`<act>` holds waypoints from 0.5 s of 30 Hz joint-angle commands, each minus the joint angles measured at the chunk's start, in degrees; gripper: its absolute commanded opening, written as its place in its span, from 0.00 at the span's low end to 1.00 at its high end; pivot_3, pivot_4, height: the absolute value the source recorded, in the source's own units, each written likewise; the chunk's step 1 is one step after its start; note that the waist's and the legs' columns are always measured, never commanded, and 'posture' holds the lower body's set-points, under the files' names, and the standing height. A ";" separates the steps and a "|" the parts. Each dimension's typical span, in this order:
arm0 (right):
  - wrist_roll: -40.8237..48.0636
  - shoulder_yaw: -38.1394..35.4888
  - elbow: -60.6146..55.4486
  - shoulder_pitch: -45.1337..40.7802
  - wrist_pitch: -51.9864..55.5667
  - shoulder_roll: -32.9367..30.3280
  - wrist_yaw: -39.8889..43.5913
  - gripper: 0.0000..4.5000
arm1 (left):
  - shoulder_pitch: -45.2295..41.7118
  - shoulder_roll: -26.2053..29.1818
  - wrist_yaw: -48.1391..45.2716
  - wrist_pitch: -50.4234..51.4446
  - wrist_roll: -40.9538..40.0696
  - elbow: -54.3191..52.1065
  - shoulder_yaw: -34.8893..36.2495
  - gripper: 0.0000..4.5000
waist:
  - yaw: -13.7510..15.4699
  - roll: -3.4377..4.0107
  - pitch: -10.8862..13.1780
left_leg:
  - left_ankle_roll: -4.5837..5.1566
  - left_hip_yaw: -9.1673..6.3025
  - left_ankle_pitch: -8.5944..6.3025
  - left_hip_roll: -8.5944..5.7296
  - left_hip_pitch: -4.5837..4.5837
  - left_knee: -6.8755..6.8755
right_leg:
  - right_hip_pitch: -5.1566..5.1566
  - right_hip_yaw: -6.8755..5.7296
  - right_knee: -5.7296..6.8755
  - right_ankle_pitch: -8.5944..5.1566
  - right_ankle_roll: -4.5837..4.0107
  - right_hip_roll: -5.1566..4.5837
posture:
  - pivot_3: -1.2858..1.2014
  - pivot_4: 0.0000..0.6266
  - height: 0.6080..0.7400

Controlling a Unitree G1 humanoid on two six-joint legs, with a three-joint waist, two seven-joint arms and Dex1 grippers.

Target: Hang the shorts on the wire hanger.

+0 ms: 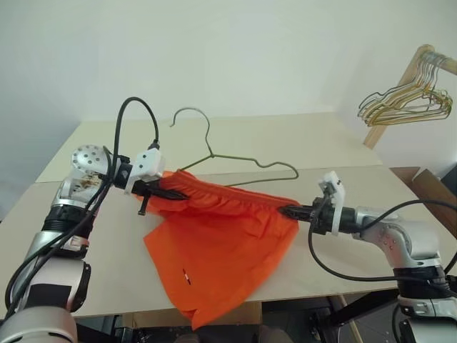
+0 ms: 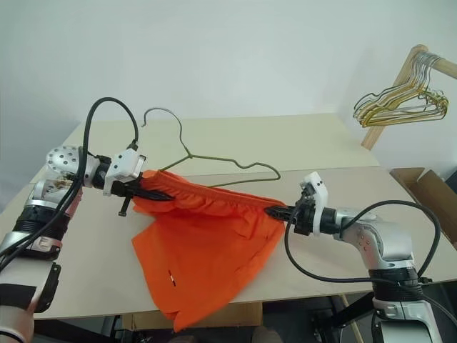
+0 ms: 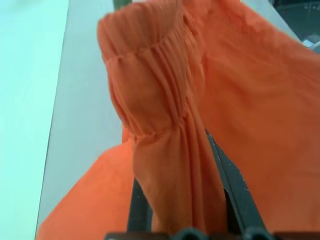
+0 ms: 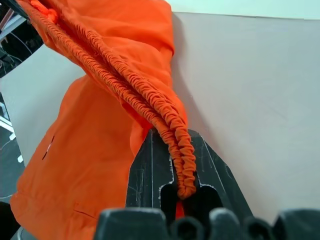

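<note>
The shorts are thin, bright orange cloth with a gathered, ribbed elastic waistband, stretched out between the two arms above the pale, smooth bench. The left claw is clamped on one end of the waistband and the right claw is pinched tight on the other, so the band runs as a long line across the bench from left to right, dipping a little toward the right. The legs hang below it and drape onto the bench, reaching its near edge.

Just behind the waistband lies the wire hanger, a thin olive-grey triangle of wire, its curved hook pointing away toward the far left and its long bottom bar roughly in line with the band.

The right wrist view shows the crinkled elastic cord bunched between the black fingers, something the head views cannot resolve. The left wrist view shows the pleated fabric gripped between its fingers.

On the far right, gold and silver hangers hang bunched on a wooden rail.
</note>
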 commanded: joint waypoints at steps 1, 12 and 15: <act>-0.49 -2.30 0.39 -0.96 -1.18 -1.89 0.12 0.01 | 0.68 3.75 -0.23 -7.22 4.70 1.82 -0.82 0.00 | -0.03 0.00 0.00 | 0.00 0.00 0.00 0.00 0.01 -0.01 | 0.00 0.01 0.00 0.00 0.00 0.01 | 0.50 0.00 1.00; -0.69 -3.10 0.74 -1.36 -1.70 -4.50 2.29 0.01 | -2.11 3.78 1.05 -10.54 9.49 7.43 -2.71 0.00 | 1.09 0.00 0.00 | 0.00 0.01 0.00 -0.02 -0.02 0.03 | 0.00 -0.02 -0.08 0.00 0.00 0.00 | 0.49 0.00 1.00; -1.12 -2.89 0.82 -1.11 -2.48 -5.30 3.33 0.01 | -2.12 3.08 2.30 -10.19 9.07 7.89 -1.96 0.00 | 0.97 0.00 0.00 | 0.00 0.01 0.00 -0.01 -0.02 0.03 | 0.00 -0.02 -0.08 0.00 0.00 0.01 | 0.49 0.00 1.00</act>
